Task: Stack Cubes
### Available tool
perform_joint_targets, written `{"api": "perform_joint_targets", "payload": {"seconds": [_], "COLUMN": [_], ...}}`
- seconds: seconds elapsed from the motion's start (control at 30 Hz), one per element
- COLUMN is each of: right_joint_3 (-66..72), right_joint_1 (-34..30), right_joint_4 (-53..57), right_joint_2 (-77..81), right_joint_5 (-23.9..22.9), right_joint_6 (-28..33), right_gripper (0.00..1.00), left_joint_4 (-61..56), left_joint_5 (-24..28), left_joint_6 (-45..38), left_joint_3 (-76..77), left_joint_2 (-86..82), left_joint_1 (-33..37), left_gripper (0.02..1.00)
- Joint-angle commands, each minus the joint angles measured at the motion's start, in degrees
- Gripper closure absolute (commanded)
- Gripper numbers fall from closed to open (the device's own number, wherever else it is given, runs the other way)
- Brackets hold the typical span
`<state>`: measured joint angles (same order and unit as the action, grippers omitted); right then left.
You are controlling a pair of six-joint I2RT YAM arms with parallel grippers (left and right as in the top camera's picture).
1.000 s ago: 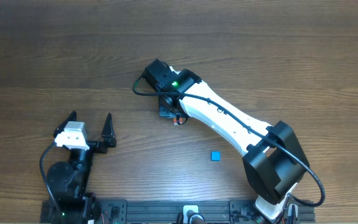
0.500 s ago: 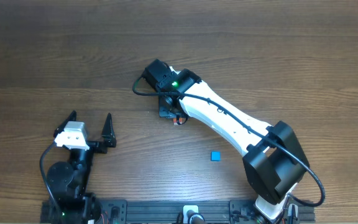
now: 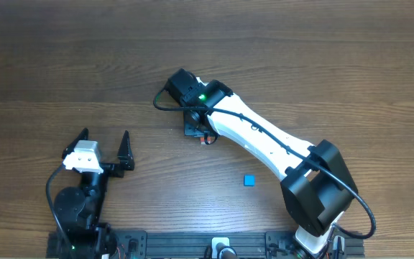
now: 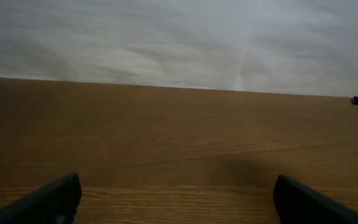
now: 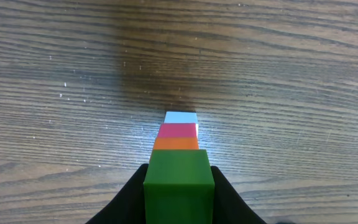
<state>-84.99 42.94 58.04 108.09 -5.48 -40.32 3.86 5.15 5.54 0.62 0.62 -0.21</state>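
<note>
Right jaws clenched on green cube (image 5: 179,186), directly over orange-pink-white stack (image 5: 179,132); left jaws released. We note blue cube (image 3: 249,180) four-to-five o'clock from it on counter (image 3: 336,72).

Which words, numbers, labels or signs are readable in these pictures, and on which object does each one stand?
None can be read. The green cube, orange cube, pink cube, pale blue cube and lone blue cube have plain faces; the wooden table bears no print.
</note>
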Motion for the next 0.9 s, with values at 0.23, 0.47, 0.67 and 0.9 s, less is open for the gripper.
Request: {"api": "perform_joint_targets", "payload": {"seconds": [0.23,0.47,0.67,0.9], "right_joint_3": [0.83,0.87,1.33,1.55], "right_joint_1": [0.09,0.28,0.28,0.28], "right_joint_4": [0.02,0.02,-0.02,-0.44], "right_joint_2": [0.79,0.79,0.79,0.79], "right_joint_5": [0.7,0.7,0.7,0.7], "right_joint_6": [-0.59,-0.59,-0.87,-1.01], "right_gripper": [0.807,0.706,0.54,0.264], "left_joint_4": [0.17,0.17,0.17,0.17], "left_joint_5": [-0.07,-0.07,-0.07,-0.07], "left_joint_6": [-0.83,-0.83,-0.83,-0.83], "left_joint_3": [-0.28,-0.28,-0.28,-0.28], "left_joint_2": [-0.46,-0.46,-0.46,-0.46], "left_joint_1": [-0.17,-0.17,-0.17,-0.17], "left_gripper": [0.018,0.02,0.02,0.02]}}
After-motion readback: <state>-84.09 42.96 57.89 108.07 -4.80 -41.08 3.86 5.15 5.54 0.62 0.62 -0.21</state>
